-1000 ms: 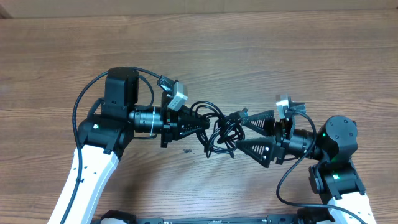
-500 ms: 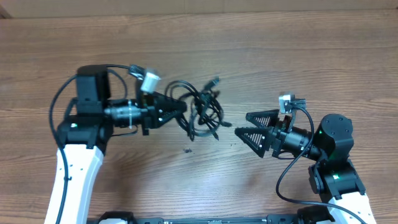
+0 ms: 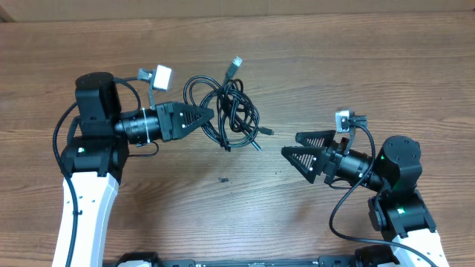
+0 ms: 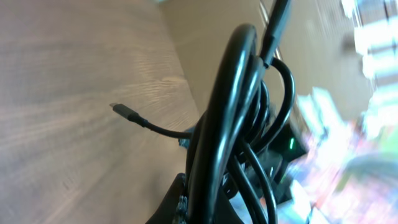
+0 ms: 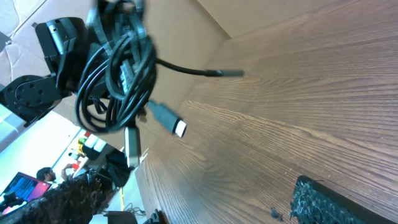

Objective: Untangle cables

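One tangled bundle of cables point(image 3: 226, 95) sits at the tips of the left gripper point(image 3: 208, 116), which is clamped on the bundle's left side, with the loops fanning out to the right over the table point(image 3: 371, 59). The right gripper point(image 3: 291, 146) is spread wide and empty, well apart at the bundle's lower right. A second ago both grippers met at the knot. The left arm has since drawn the bundle left and toward the table's far edge.

Open gap over table point(image 3: 261, 172) between cables point(image 3: 236, 111) and right gripper point(image 3: 289, 144), tangled loops crowding left gripper point(image 3: 208, 115) front
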Controlling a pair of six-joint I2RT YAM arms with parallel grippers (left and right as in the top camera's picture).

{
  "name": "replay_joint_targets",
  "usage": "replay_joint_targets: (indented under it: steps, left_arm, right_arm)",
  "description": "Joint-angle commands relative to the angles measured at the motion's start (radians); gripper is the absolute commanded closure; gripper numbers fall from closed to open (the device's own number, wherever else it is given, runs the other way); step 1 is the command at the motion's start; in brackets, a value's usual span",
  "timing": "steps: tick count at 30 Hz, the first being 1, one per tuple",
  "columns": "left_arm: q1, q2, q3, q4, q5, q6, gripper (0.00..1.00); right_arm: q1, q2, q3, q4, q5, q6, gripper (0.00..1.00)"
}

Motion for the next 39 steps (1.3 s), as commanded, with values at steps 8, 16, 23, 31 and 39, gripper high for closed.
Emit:
replay_joint_targets:
  steps: [8, 16, 23, 31, 39]
  left_arm:
    - [0.004, 0.002, 0.022, -0.002, -0.204, -0.726, 0.96]
    - [-0.02, 0.002, 0.022, -0.105, -0.257, -0.954, 0.96]
    - [-0.046, 0.002, 0.022, -0.169, -0.264, -1.036, 0.96]
    - [-0.146, 0.002, 0.022, -0.17, -0.309, -1.231, 0.96]
    - [-0.233, 0.002, 0.022, -0.195, -0.33, -1.421, 0.96]
  right_arm:
    - [-0.003, -0.003, 0.011, 0.006, -0.03, 0.0, 0.0]
    - [-0.001, -0.003, 0.011, 0.006, -0.089, -0.116, 0.0]
    - [0.023, -0.002, 0.011, 0.006, -0.138, -0.242, 0.0]
    - [0.219, -0.002, 0.011, 0.083, 0.093, -0.232, 0.09]
    - [0.298, -0.002, 0.011, 0.201, 0.243, -0.151, 0.21]
